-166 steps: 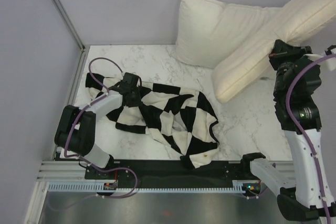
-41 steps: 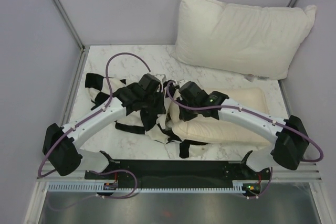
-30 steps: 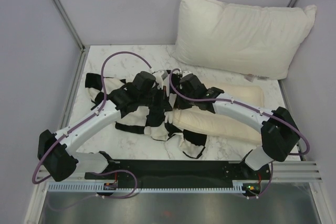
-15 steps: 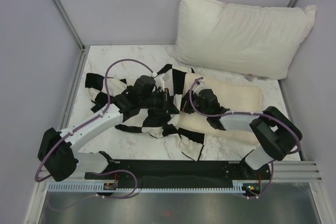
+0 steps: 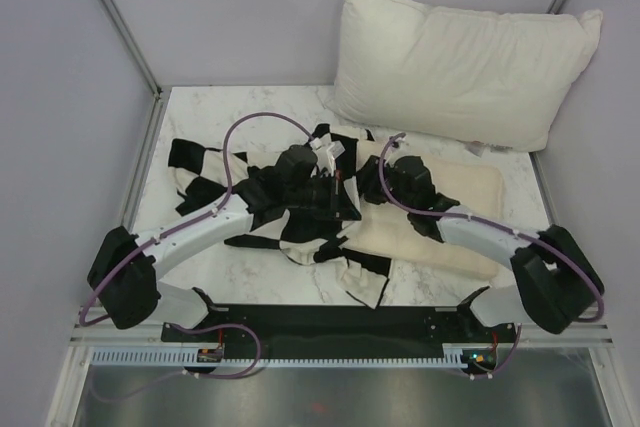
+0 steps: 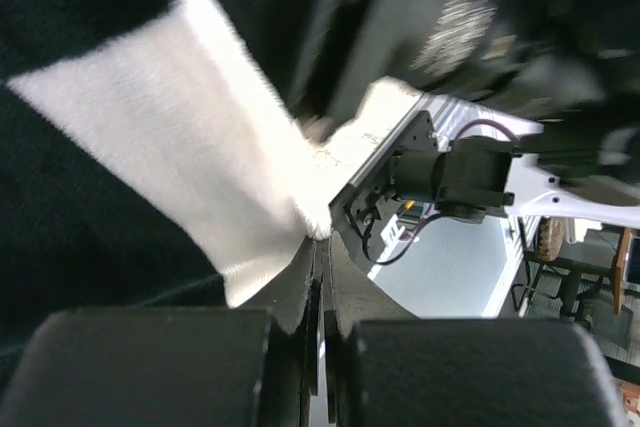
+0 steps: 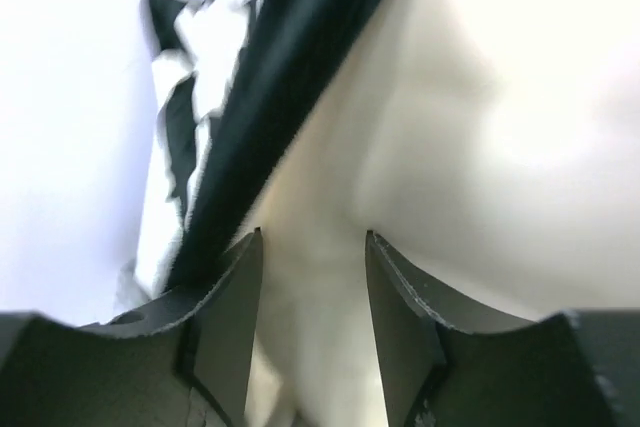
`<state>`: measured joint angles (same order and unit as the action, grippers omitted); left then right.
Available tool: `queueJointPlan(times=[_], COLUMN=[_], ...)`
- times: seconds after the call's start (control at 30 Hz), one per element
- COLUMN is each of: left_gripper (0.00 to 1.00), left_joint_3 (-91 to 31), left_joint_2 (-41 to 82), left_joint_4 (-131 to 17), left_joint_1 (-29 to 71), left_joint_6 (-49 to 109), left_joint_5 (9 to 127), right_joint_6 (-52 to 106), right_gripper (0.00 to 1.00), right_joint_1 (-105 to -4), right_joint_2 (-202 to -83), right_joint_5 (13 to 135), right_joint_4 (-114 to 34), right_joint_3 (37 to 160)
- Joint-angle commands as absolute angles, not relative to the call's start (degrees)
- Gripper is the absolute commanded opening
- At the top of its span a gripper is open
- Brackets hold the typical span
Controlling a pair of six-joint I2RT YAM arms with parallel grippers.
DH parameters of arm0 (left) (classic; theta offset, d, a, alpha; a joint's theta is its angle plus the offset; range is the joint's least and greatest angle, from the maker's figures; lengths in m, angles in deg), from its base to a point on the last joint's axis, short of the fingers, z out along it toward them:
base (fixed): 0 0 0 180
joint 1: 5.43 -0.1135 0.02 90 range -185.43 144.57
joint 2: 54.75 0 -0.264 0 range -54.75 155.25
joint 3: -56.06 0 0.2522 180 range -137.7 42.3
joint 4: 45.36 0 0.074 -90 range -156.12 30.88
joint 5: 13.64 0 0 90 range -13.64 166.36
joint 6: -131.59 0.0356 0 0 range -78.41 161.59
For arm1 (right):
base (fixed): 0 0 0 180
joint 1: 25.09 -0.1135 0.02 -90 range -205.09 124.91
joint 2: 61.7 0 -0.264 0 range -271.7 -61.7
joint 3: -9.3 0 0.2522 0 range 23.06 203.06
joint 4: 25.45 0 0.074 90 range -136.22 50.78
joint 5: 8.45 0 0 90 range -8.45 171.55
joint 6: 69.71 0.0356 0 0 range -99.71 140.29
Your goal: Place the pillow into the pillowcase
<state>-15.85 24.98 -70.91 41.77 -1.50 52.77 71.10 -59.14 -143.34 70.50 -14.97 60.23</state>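
The black-and-white checkered pillowcase (image 5: 285, 232) lies bunched at the table's middle left. My left gripper (image 5: 342, 205) is shut on a fold of its edge; in the left wrist view the pillowcase (image 6: 180, 137) runs into the closed left gripper (image 6: 322, 239). The cream pillow (image 5: 455, 209) lies flat to the right, its left end at the case's opening. My right gripper (image 5: 368, 185) sits at that end, open. In the right wrist view the right gripper (image 7: 312, 237) stands apart over the pillow (image 7: 480, 127), with a dark pillowcase edge (image 7: 290, 67) on the left.
A larger, puffy white pillow (image 5: 460, 57) leans against the back wall at the right. The marble table (image 5: 250, 107) is bounded by grey walls and a metal post (image 5: 120, 27) on the left. Purple cables loop above both arms.
My right gripper has opened and come down to the pillow's left end. My left gripper has carried the pillowcase edge a little to the right, towards the pillow.
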Motion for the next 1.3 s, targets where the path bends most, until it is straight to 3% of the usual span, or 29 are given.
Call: queueJointPlan(times=[0.0, 0.27, 0.3, 0.33, 0.37, 0.4, 0.43, 0.47, 0.5, 0.6, 0.7, 0.97, 1.1, 1.27], left_gripper=[0.02, 0.02, 0.02, 0.02, 0.02, 0.04, 0.07, 0.13, 0.34, 0.67, 0.82, 0.84, 0.85, 0.85], left_joint_3=[-18.0, -21.4, -21.6, -21.9, -22.7, -23.3, -23.7, -24.3, -25.5, -29.5, -35.1, -51.9, -60.4, -68.2], left_joint_2=[23.2, 26.1, 26.4, 26.9, 28.1, 28.9, 29.4, 30.0, 30.2, 29.1, 29.4, 40.2, 48.7, 57.2], left_joint_4=[-70.7, -70.7, -70.7, -69.5, -81.6, -82.7, -83.6, -86.9, -88.7, -97.9, -104.7, -108.7, -109.3, -110.1], left_joint_1=[41.9, 41.8, 41.7, 41.8, 41.7, 41.8, 41.9, 41.8, 41.8, 41.8, 41.2, 40.0, 40.1, 40.0], left_joint_6=[-3.9, -3.9, -3.9, -4.4, 4.2, 5.6, 6.5, 7.3, 8.6, 10.6, 12.5, 15.5, 16.0, 16.6], left_joint_5=[46.3, 46.3, 46.3, 46.6, 58.1, 58.0, 58.0, 60.0, 62.6, 76.4, 87.9, 91.7, 94.0, 97.8], right_joint_6=[62.2, 52.9, 52.0, 50.7, 49.7, 48.7, 47.6, 47.3, 46.9, 46.8, 48.9, 52.1, 53.9, 54.8], right_gripper=[0.53, 0.56, 0.61, 0.72, 0.85, 0.98, 0.98, 0.98, 0.98, 0.98, 0.98, 0.98, 0.98, 0.98], right_joint_1=[-57.6, -54.5, -53.6, -52.8, -50.4, -49.4, -48.2, -45.8, -44.4, -40.7, -38.5, -22.1, -19.6, -19.6], right_joint_2=[-132.0, -123.2, -122.6, -122.2, -122.2, -122.6, -123.1, -124.0, -124.4, -125.7, -126.8, -125.8, -128.0, -136.8], right_joint_5=[84.3, 100.4, 100.6, 100.6, 99.1, 98.7, 98.8, 98.8, 97.2, 96.0, 102.1, 101.9, 96.1, 97.8], right_joint_4=[-34.9, -61.0, -61.8, -62.7, -64.4, -65.3, -66.5, -66.7, -66.7, -66.5, -66.9, -66.2, -61.4, -58.9], right_joint_3=[66.2, 74.4, 74.7, 75.5, 76.1, 76.6, 77.2, 77.1, 76.9, 76.1, 76.2, 73.5, 70.5, 71.1])
